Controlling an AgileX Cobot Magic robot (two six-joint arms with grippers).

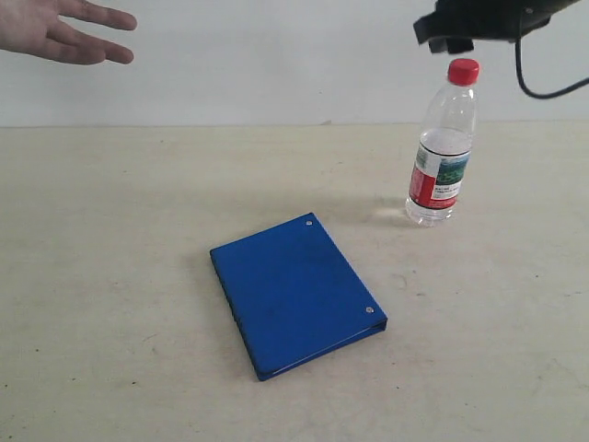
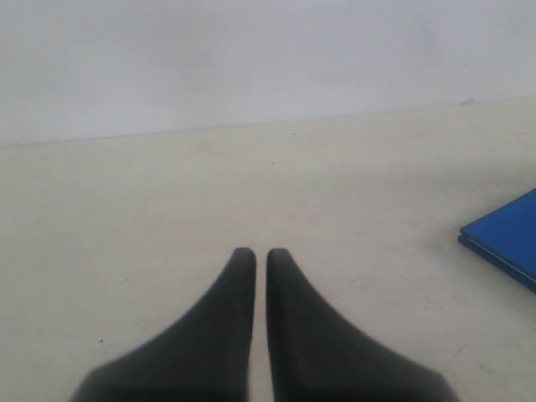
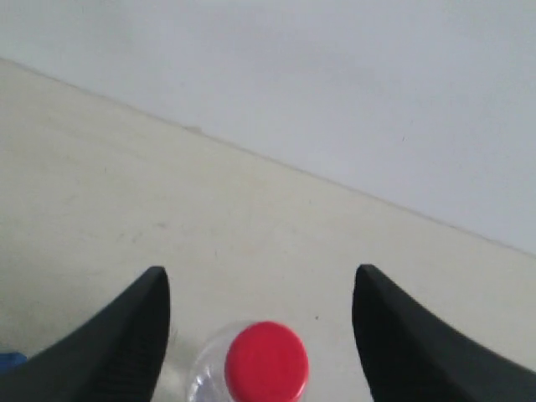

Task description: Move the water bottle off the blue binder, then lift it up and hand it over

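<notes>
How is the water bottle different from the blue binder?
The water bottle stands upright; the blue binder lies flat. The water bottle is clear with a red cap; the blue binder is solid blue. The water bottle is round; the blue binder is flat-sided. Both rest on the table, apart.

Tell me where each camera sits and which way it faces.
Exterior: off the arms, angled down over the table toward the wall; shows blue binder, water bottle, a person's hand, right gripper.
Left wrist: on the left arm, looking along the shut left gripper across the table.
Right wrist: looking down between open jaws at the bottle's red cap.
Shared: exterior and right wrist both show the cap.
</notes>
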